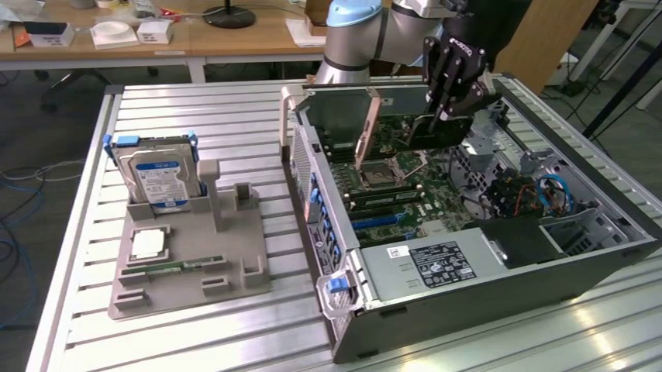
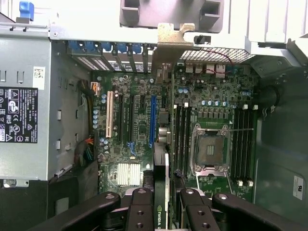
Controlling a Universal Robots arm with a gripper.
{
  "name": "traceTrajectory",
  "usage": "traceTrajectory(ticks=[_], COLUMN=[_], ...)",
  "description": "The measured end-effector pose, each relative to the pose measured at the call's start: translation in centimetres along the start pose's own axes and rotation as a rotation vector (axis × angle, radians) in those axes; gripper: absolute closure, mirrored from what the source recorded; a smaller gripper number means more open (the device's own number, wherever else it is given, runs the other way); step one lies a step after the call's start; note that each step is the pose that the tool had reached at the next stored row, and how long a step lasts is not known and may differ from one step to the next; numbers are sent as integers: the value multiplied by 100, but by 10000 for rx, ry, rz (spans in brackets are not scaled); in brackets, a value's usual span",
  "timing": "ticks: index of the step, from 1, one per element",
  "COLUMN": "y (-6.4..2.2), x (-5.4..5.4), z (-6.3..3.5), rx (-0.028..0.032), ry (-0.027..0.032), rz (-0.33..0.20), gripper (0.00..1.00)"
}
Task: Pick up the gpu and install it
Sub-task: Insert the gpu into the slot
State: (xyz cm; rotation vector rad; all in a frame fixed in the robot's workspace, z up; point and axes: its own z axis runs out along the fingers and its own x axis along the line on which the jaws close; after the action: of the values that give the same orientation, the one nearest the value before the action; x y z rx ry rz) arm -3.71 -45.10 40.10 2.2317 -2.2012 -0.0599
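Observation:
The gpu point(image 1: 414, 133) hangs inside the open computer case point(image 1: 579, 225), well above the motherboard point(image 1: 398, 205), with its pale metal end bracket point(image 1: 364, 130) toward the case's rear wall. My gripper point(image 1: 455, 108) is shut on its upper edge. In the wrist view the gpu point(image 2: 165, 183) shows edge-on between my black fingers point(image 2: 140, 211), my gripper point(image 2: 166, 214) shut on it. Its bracket point(image 2: 168, 43) is still clear of the rear slot openings. The card's edge runs close beside the long blue slot point(image 2: 153, 120).
A grey holder point(image 1: 191, 271) on the slatted table at the exterior view's left carries a silver hard drive point(image 1: 157, 177), a square chip point(image 1: 148, 244) and a narrow green memory stick point(image 1: 170, 267). The power supply point(image 1: 435, 263) fills the case's near end. The CPU socket point(image 2: 209, 151) lies beside the card.

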Motion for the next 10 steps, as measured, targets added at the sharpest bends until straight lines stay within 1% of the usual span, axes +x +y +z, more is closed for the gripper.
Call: traceTrajectory(ticks=[4, 10], y=[-1, -4], x=[0, 2], z=[16, 113], rx=[2, 2], ry=[-5, -1], rz=[0, 0], gripper=[74, 74])
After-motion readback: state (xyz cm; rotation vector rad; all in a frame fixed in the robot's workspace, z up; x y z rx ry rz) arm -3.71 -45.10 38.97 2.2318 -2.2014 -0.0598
